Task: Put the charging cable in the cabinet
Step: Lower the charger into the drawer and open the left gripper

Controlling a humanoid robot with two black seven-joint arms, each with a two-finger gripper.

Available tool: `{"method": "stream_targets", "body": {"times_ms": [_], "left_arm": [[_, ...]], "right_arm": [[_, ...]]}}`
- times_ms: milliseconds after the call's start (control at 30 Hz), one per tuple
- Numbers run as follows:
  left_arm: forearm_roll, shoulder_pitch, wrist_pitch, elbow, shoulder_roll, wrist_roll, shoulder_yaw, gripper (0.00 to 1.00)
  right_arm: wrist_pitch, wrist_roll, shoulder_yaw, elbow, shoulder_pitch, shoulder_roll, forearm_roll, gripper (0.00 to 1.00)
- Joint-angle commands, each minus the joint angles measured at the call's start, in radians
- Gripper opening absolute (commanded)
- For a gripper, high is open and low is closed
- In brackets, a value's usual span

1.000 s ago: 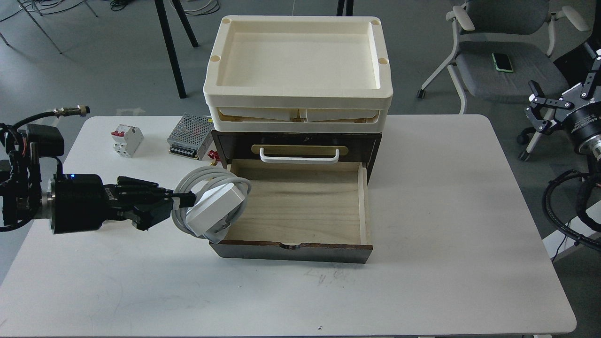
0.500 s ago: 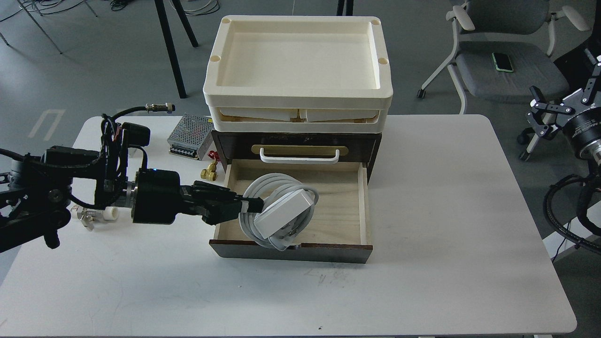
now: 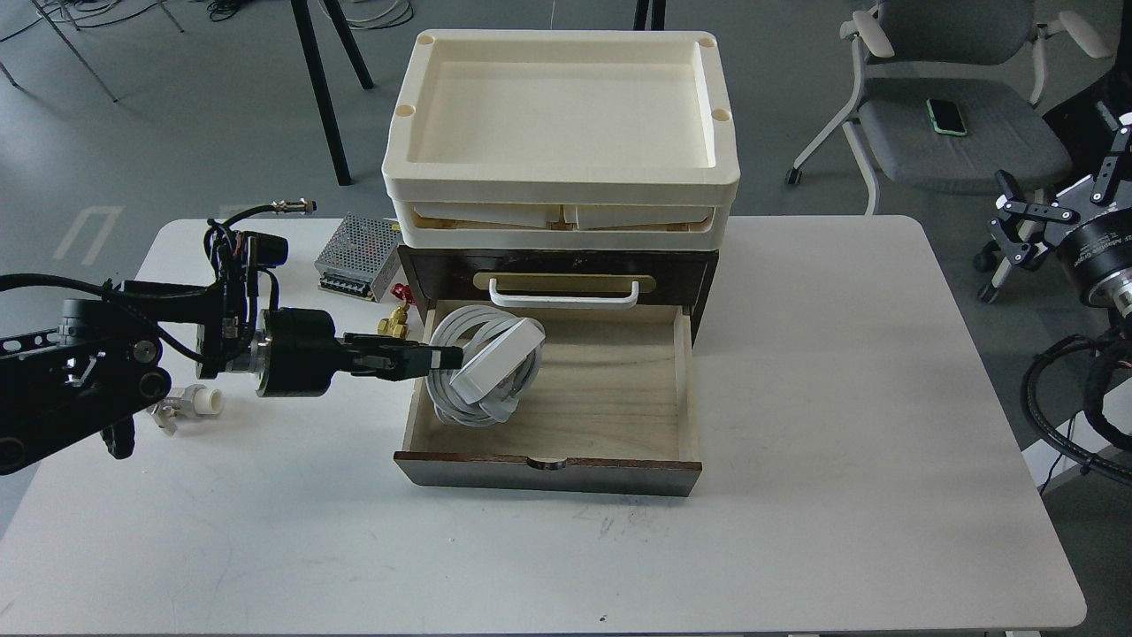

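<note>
The charging cable, a white power strip with its thick white cord coiled around it, lies tilted in the back left part of the open light-wood drawer of the dark brown cabinet. My left gripper reaches in over the drawer's left wall and is shut on the cord at the coil's left side. My right gripper is open and empty, off the table's right edge, far from the cabinet.
Cream trays are stacked on the cabinet. A silver perforated power supply, a brass fitting and a white plastic fitting lie left of the cabinet, near my left arm. A chair with a phone stands at the back right.
My left gripper carried the cable from outside the drawer's left edge over the drawer, then drew back left and down so the cable sits in the back left part.
</note>
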Motion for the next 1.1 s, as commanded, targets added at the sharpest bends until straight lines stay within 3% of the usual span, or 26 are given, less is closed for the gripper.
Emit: {"method": "stream_targets", "body": {"times_ms": [0, 233, 733, 1067], "left_arm": [[-0.013, 0.022, 0.004, 0.030, -0.017, 0.000, -0.001, 0.00], [-0.053, 0.068, 0.019, 0.126, -0.117, 0.000, -0.003, 0.00], [-0.166, 0.132, 0.076, 0.206, -0.246, 0.000, -0.004, 0.01], [-0.331, 0.134, 0.090, 0.234, -0.307, 0.000, -0.004, 0.18]], "right_arm": [[0.000, 0.000, 0.000, 0.000, -0.002, 0.000, 0.000, 1.00], [0.000, 0.020, 0.000, 0.000, -0.011, -0.001, 0.000, 1.00], [0.000, 0.023, 0.000, 0.000, -0.020, -0.001, 0.000, 1.00], [0.000, 0.024, 0.001, 0.000, -0.026, -0.001, 0.000, 1.00]]}}
